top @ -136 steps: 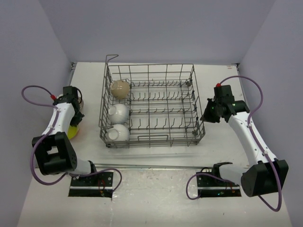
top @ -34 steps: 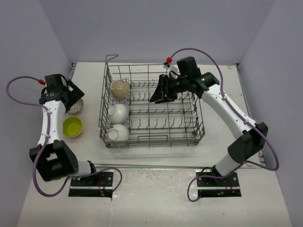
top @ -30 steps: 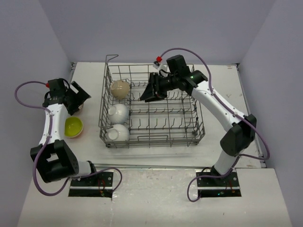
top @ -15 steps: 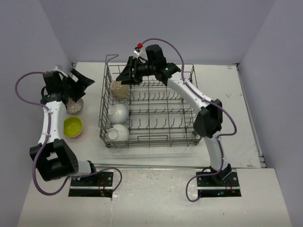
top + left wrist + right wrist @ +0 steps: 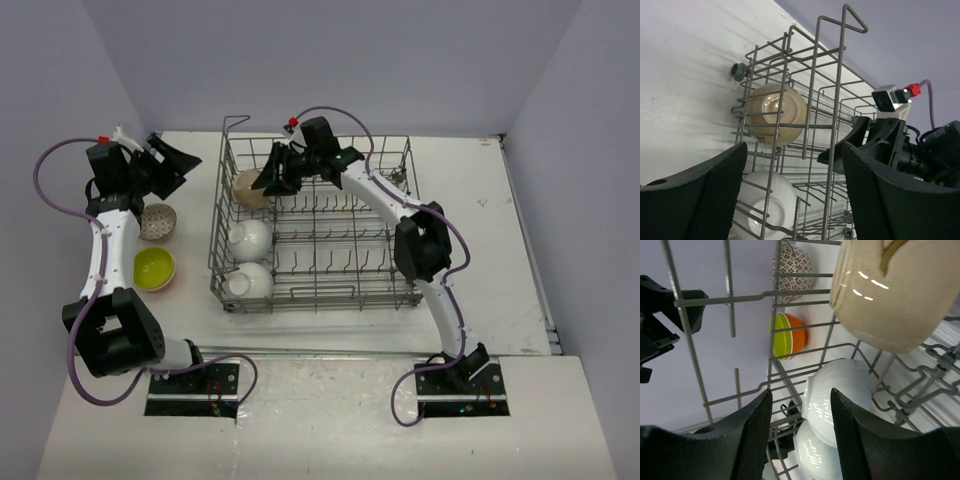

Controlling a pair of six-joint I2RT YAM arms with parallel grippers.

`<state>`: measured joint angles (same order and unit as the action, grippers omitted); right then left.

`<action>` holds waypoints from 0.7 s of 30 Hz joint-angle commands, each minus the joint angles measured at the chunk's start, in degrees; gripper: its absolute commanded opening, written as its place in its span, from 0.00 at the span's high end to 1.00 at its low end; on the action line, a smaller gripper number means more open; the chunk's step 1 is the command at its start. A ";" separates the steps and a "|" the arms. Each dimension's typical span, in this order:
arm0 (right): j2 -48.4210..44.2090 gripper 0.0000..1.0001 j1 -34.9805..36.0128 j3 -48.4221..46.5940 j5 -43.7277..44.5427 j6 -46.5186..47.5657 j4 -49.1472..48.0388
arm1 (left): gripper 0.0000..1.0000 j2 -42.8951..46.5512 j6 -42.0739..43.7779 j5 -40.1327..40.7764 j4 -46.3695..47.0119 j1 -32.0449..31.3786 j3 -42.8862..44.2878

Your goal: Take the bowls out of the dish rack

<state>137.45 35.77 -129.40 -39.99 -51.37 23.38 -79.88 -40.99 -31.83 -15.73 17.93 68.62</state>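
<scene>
Dish rack point(image 5: 340, 245) sitting mid-frame on white table point(image 5: 480, 250). Three bowls standing along its left side: beige bowl point(image 5: 250, 187) uppermost, white bowl point(image 5: 250, 238) and second white bowl point(image 5: 249, 281) below. Right gripper point(image 5: 265, 182) hovering just beside beige bowl, jaws parted, gripping nothing. Left gripper point(image 5: 183, 160) hanging upper left, outside rack, jaws spread, empty. Patterned bowl point(image 5: 157, 221) and yellow-green bowl point(image 5: 155, 268) lying left of rack.

This looks like a robot test cell in a lab, not a home kitchen. Plain lilac walls point(image 5: 330, 60) close in a white worktop point(image 5: 480, 250) on three sides. Two white arms, the left arm point(image 5: 100, 255) and the right arm point(image 5: 375, 195), are bolted on black plates point(image 5: 190, 385) at its near edge, and purple cables point(image 5: 40, 185) hang loose. The dish rack point(image 5: 350, 240) stands directly on the worktop.
</scene>
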 commanded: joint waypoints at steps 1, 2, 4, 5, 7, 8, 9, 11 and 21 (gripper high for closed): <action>-4.03 0.49 -1.40 2.31 0.52 4.17 -0.26 | 0.23 -0.28 -1.81 -6.74 7.37 0.00 -1.73; -4.46 0.49 -1.66 3.53 0.44 4.18 -0.52 | 0.23 -0.54 -1.90 -7.18 8.16 -0.18 -1.82; -4.64 0.49 -2.63 4.42 0.44 3.74 -1.14 | 0.23 -1.33 -1.90 -7.98 8.43 -1.23 -1.82; -4.47 0.49 -2.90 4.86 0.35 3.56 -1.14 | 0.24 -1.60 -1.98 -8.24 8.52 -1.67 -1.82; -4.38 0.49 -3.60 5.39 0.79 3.39 -1.84 | 0.24 -1.77 -2.07 -8.33 9.13 -3.24 -1.91; -4.12 0.48 -3.86 5.74 0.27 3.13 -2.97 | 0.24 -1.95 -2.07 -8.33 9.66 -3.78 -1.74; -3.86 0.48 -4.13 5.65 -0.09 2.86 -3.25 | 0.24 -2.12 -2.07 -8.42 9.84 -4.31 -1.65; -3.33 0.48 -4.65 5.13 -0.27 2.60 -3.51 | 0.24 -2.48 -1.99 -8.60 10.10 -5.62 -1.12; -0.78 0.46 -5.62 3.72 -1.58 0.05 -5.35 | 0.29 -3.79 -1.90 -7.89 10.01 -7.39 -1.21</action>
<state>136.86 30.20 -123.74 -40.23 -50.11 20.93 -83.18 -42.52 -38.61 -8.10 11.05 66.83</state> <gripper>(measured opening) 0.538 0.724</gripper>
